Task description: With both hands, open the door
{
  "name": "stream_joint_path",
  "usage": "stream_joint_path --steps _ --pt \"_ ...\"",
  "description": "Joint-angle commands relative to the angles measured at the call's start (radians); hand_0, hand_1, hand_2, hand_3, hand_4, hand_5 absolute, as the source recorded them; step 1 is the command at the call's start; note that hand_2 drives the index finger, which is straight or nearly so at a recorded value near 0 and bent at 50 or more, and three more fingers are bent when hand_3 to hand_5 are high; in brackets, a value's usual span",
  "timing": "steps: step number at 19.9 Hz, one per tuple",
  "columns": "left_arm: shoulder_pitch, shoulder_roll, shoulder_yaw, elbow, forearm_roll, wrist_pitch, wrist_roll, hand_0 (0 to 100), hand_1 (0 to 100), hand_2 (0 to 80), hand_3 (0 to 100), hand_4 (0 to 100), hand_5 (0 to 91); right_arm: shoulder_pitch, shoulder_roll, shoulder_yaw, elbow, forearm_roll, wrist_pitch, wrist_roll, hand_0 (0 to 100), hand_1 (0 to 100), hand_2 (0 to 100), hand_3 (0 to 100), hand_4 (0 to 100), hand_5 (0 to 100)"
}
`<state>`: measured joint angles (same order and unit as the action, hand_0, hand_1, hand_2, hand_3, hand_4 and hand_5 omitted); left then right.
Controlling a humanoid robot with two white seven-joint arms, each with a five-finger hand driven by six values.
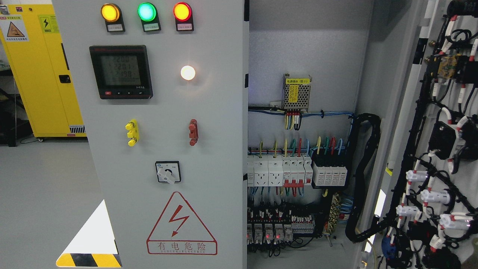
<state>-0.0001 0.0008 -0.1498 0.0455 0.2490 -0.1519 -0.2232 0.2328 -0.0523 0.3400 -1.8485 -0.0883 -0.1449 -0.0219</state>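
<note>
A grey electrical cabinet fills the head view. Its left door (pixel 209 157) is closed and carries three lamps, a digital meter (pixel 121 71), a lit white lamp (pixel 188 73), a yellow handle (pixel 132 132), a red handle (pixel 193 132), a rotary switch (pixel 168 172) and a red hazard triangle. The right door (pixel 440 149) stands swung open at the right edge, its inner face covered with black cable bundles. The cabinet interior (pixel 298 168) with breakers and coloured wires is exposed. Neither of my hands shows in the picture.
A yellow cabinet (pixel 41 74) stands at the back left on a grey floor (pixel 44 194). A yellow-and-black striped marking (pixel 89 259) lies on the floor at the lower left. A thick black cable conduit (pixel 364 175) loops inside the cabinet.
</note>
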Motion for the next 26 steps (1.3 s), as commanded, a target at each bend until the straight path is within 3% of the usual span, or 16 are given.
stream_joint_path --steps 1,6,8,11,14,20,26 --pt "-0.009 -0.002 0.003 0.007 0.0 0.0 0.001 12 56 0.0 0 0 0.0 -0.167 0.011 0.094 -0.238 -0.007 0.005 0.0 0 50 4 0 0 0" --pt "-0.008 -0.004 0.003 0.007 0.0 0.0 0.002 12 56 0.0 0 0 0.0 -0.324 0.095 0.077 -0.201 -0.008 0.151 -0.004 0 50 4 0 0 0" --pt "-0.008 -0.004 0.004 0.007 0.001 0.0 0.004 12 56 0.0 0 0 0.0 -0.39 0.143 0.041 -0.189 -0.007 0.206 -0.004 0 50 4 0 0 0" --pt "-0.008 -0.004 0.003 0.007 0.001 0.0 0.007 12 56 0.0 0 0 0.0 -0.493 0.173 -0.007 -0.117 -0.002 0.272 -0.012 0 50 4 0 0 0" --pt "-0.008 -0.004 0.003 0.007 0.001 0.0 0.007 12 56 0.0 0 0 0.0 -0.558 0.192 -0.045 -0.08 -0.001 0.312 -0.012 0 50 4 0 0 0" --pt "-0.008 -0.007 0.004 0.007 0.003 0.002 0.01 12 56 0.0 0 0 0.0 -0.733 0.186 -0.081 0.058 -0.005 0.344 -0.004 0 50 4 0 0 0" --pt "-0.009 -0.007 0.001 0.005 0.001 0.002 0.008 12 56 0.0 0 0 0.0 -0.817 0.186 -0.105 0.182 -0.008 0.346 -0.001 0 50 4 0 0 0"
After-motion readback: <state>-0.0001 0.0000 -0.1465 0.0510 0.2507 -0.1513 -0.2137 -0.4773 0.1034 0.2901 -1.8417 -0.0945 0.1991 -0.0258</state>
